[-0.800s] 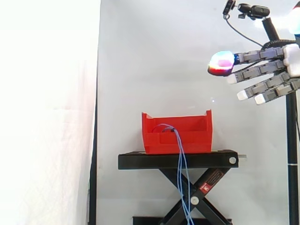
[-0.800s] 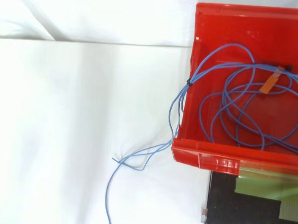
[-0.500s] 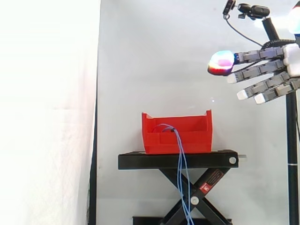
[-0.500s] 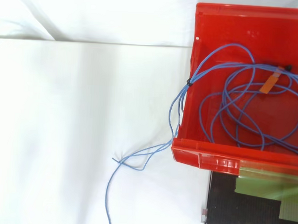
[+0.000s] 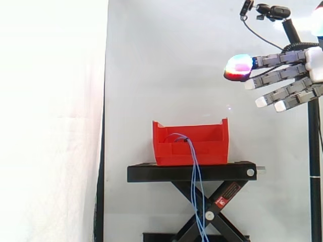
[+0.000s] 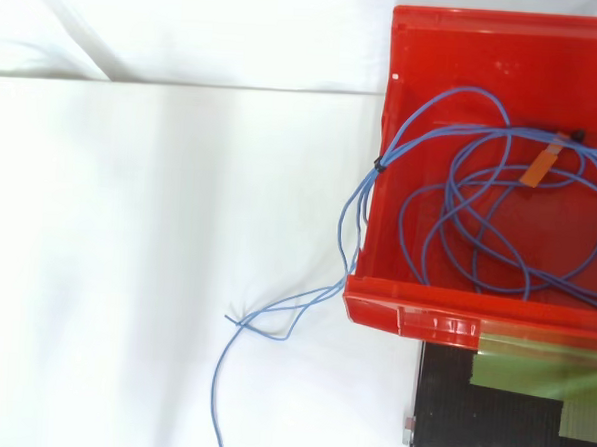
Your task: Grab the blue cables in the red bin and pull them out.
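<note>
A red bin (image 5: 190, 143) stands on a black scissor stand (image 5: 192, 173). From above, the red bin (image 6: 414, 308) holds loose coils of blue cables (image 6: 480, 208) with an orange tag and black ties. Several strands hang over its rim, and the blue cables (image 5: 198, 196) drop past the stand in the side view. Their ends lie on the white surface. My hand (image 5: 282, 80) hovers high up and to the right of the bin, well apart from it. Its fingers stretch out straight toward the left, and one fingertip glows. Nothing is in its grasp.
A white curtain (image 5: 50, 121) hangs behind and to the left. A black pole (image 5: 314, 151) with a camera on top stands at the right edge, behind my hand. Open space lies between my hand and the bin.
</note>
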`<state>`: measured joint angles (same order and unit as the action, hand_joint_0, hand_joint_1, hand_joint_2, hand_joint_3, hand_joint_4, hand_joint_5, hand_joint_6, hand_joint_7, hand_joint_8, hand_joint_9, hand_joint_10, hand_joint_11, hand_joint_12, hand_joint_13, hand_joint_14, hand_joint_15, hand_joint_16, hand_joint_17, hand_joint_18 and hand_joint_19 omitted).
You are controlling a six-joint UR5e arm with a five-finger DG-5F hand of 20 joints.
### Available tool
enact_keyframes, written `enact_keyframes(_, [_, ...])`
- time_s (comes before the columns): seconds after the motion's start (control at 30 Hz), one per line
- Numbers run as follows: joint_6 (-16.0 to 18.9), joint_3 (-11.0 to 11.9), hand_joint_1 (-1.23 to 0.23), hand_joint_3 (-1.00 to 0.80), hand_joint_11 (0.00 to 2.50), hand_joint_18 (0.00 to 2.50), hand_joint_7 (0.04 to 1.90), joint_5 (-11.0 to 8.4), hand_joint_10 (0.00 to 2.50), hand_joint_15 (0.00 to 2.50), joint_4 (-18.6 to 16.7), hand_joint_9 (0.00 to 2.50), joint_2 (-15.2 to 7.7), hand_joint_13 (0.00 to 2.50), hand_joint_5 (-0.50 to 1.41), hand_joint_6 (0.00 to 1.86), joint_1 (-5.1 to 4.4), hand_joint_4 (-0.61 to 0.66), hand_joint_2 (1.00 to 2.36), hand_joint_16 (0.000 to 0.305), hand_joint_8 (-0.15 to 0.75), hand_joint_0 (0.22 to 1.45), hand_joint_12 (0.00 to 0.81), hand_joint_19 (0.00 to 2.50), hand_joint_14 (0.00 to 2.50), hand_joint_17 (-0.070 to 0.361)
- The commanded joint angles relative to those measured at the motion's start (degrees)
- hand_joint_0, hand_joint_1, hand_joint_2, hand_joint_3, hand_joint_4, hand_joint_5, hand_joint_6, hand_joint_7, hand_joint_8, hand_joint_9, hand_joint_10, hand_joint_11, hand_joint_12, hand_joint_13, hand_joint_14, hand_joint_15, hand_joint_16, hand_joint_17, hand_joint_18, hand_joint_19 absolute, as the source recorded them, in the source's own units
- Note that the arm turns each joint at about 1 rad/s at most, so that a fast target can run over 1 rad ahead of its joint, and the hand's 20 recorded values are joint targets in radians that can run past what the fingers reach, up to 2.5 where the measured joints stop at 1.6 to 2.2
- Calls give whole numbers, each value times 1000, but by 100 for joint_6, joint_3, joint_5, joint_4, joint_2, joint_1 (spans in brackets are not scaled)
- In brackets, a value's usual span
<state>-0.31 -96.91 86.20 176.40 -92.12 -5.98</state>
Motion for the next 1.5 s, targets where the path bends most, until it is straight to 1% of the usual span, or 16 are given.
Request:
enact_keyframes(0.0, [0,5,-752,-1000,55,42,141,3,0,258,-9,0,1,46,74,4,0,109,1000,47,145,774,322,481,8,106])
enact_keyframes(0.33, [0,-4,-753,-1000,51,42,141,3,2,258,-53,0,1,46,74,5,-35,108,1000,47,145,774,321,480,8,106])
enact_keyframes(0.57, [18,5,-753,-1000,53,42,142,3,0,255,-79,0,1,46,74,4,-35,108,1000,47,146,773,321,480,8,106])
enact_keyframes(0.67, [18,5,-753,-1000,43,42,141,11,3,255,-167,0,1,46,74,5,-35,108,1000,47,146,773,321,480,8,106])
enact_keyframes(0.73, [9,5,-753,-1000,53,42,141,11,0,253,-272,0,-8,46,75,5,-26,107,1000,47,146,773,321,479,8,106])
enact_keyframes(0.8, [0,-4,-753,-1000,44,43,145,-6,0,254,-729,0,-8,46,75,4,-35,107,1000,47,146,773,321,481,8,106])
enact_keyframes(0.83, [-52,-4,-754,-1000,47,43,145,-15,2,258,-1090,0,-17,47,75,4,-62,107,1000,47,146,772,321,481,8,106])
enact_keyframes(0.9, [-105,-4,-753,-1000,58,43,142,-24,1,258,-1204,0,-17,47,75,4,-88,106,1000,47,146,774,321,480,8,106])
enact_keyframes(0.93, [-228,-4,-753,-1000,53,44,143,-33,0,258,-1318,0,-17,47,76,4,-123,108,1000,47,146,773,322,481,8,106])
enact_keyframes(1.03, [-404,-4,-753,-1000,45,43,142,-85,0,258,-1371,0,-17,47,76,4,-149,108,1000,47,147,774,322,481,8,106])
enact_keyframes(1.07, [-483,-4,-753,-1000,45,43,145,-138,0,258,-1380,0,-61,47,76,4,-158,108,1000,47,146,774,322,480,8,105])
enact_keyframes(1.13, [-518,5,-753,-1000,49,43,145,-164,0,258,-1389,0,-113,47,76,4,-167,108,1000,47,147,773,322,480,8,105])
enact_keyframes(1.2, [-509,5,-753,-1000,56,42,145,-173,2,258,-1397,0,-263,47,76,4,-167,108,1000,47,147,774,322,483,8,105])
enact_keyframes(1.3, [-544,5,-753,-1000,58,43,145,-191,0,258,-1485,0,-316,47,76,4,-193,108,1000,47,147,773,322,480,8,105])
enact_keyframes(1.4, [-571,5,-753,-1000,59,43,145,-208,0,258,-1591,0,-386,47,77,4,-229,109,1000,47,147,773,322,480,8,105])
enact_keyframes(1.47, [-615,5,-753,-1000,57,45,145,-226,2,258,-1626,0,-483,48,79,4,-264,110,1000,47,147,774,322,480,8,105])
